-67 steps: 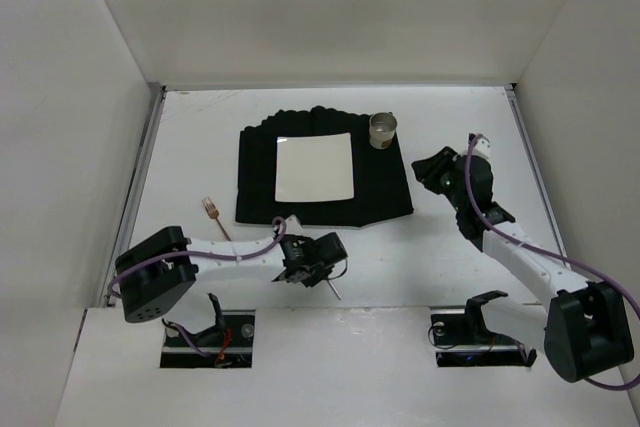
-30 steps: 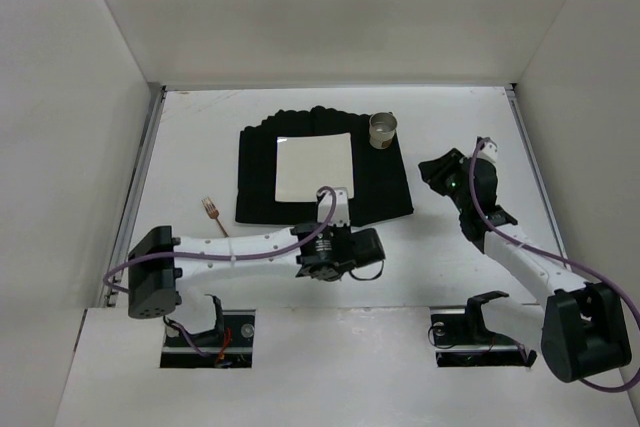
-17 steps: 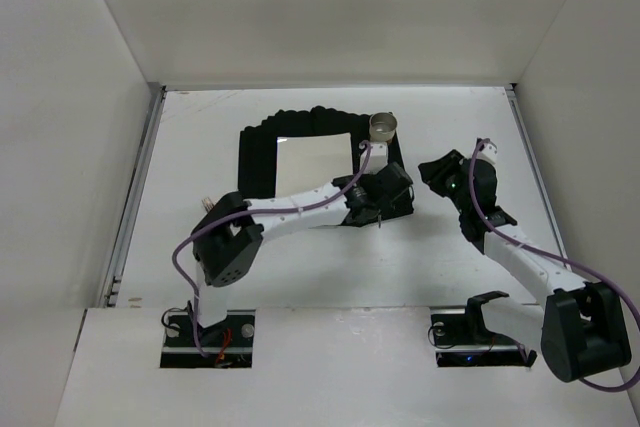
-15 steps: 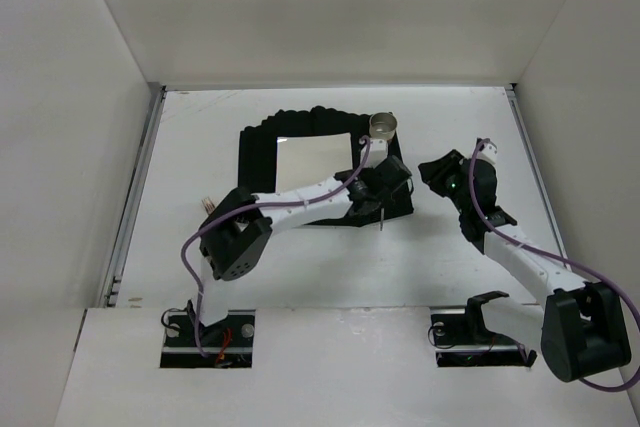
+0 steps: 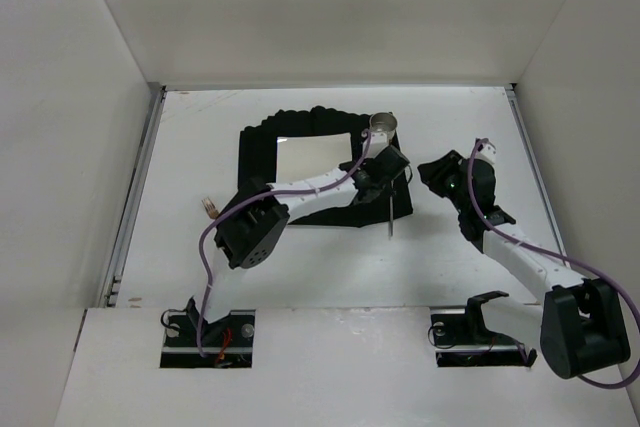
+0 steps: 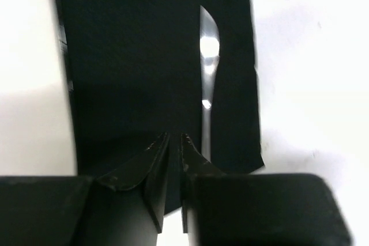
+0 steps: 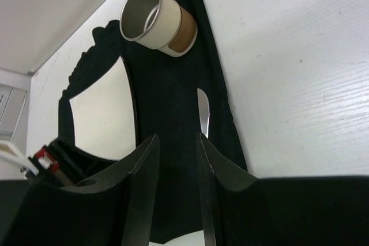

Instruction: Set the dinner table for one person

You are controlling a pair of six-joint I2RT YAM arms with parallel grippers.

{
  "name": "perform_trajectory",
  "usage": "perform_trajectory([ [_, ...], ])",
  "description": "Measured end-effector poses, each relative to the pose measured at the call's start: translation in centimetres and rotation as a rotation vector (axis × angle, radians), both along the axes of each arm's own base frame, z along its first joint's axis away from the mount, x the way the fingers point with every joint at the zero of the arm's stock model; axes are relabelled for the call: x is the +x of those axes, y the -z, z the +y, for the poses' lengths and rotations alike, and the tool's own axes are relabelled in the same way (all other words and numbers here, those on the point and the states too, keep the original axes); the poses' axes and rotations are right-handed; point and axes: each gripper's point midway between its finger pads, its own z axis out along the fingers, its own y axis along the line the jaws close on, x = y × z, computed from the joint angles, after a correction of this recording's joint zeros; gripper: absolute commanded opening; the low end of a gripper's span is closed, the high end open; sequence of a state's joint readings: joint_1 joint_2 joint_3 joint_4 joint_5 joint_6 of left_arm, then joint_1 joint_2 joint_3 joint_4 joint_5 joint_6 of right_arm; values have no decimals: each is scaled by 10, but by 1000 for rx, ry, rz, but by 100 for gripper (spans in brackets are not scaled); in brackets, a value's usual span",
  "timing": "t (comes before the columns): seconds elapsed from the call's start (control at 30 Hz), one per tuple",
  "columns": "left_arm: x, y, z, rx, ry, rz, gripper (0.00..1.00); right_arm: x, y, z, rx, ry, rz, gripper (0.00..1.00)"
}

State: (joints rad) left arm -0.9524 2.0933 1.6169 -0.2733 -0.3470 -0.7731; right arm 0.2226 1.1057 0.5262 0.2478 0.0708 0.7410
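Observation:
A silver knife (image 5: 389, 217) lies along the right strip of the black placemat (image 5: 258, 152), its near end over the mat's edge on the white dinner table (image 5: 470, 257). In the left wrist view the knife (image 6: 207, 56) lies just right of my left gripper (image 6: 174, 136), whose jaws stand narrowly apart with nothing between them. The left gripper (image 5: 388, 175) hovers over the mat's right side. My right gripper (image 5: 432, 169) is open and empty, right of the mat; its view shows the knife blade (image 7: 202, 108).
A square white plate (image 5: 310, 152) sits on the mat. A metal cup (image 5: 383, 127) stands at the mat's far right corner and also shows in the right wrist view (image 7: 155, 18). A copper fork (image 5: 208, 205) lies left of the mat, partly hidden by my left arm.
My left arm swung from the near table edge to the mat's right side carrying the knife. The knife now lies on the mat beside the jaws. The right arm barely moved.

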Motion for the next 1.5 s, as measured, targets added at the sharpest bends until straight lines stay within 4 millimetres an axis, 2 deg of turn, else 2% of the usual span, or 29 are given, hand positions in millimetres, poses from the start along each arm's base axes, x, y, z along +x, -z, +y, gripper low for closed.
perform_trajectory([
  [0.1, -20, 1, -17, 1, 62, -1, 26, 0, 1, 0, -1, 0, 4, 38],
  [0.23, -53, 6, -37, 7, 151, 4, 27, 0, 2, 0, -1, 0, 4, 38],
  [0.3, -61, 9, -42, 11, 176, 6, 27, 0, 1, 0, -1, 0, 4, 38],
  [0.43, -53, 17, -41, 18, 172, 0, 26, 0, 1, 0, -1, 0, 4, 38],
  [0.6, -39, 41, -32, 63, 143, 12, 23, 0, 1, 0, -1, 0, 4, 38],
  [0.83, -36, 39, -32, 69, 136, -12, 22, 0, 3, 0, -2, 0, 7, 38],
  [1.03, -35, 40, -32, 71, 135, -13, 8, 0, 3, 0, -2, 1, 7, 38],
  [1.17, -36, 41, -31, 70, 134, -17, 6, 0, 3, 0, -2, 1, 7, 38],
  [1.33, -44, 29, -15, 72, 133, -19, 6, 0, 3, 0, -2, 1, 7, 38],
  [1.4, -43, 17, -11, 58, 128, -29, 6, 0, 3, 0, -2, 1, 7, 38],
  [1.5, -31, -9, -2, 17, 97, -57, 6, 0, 3, 0, -2, 1, 7, 38],
])
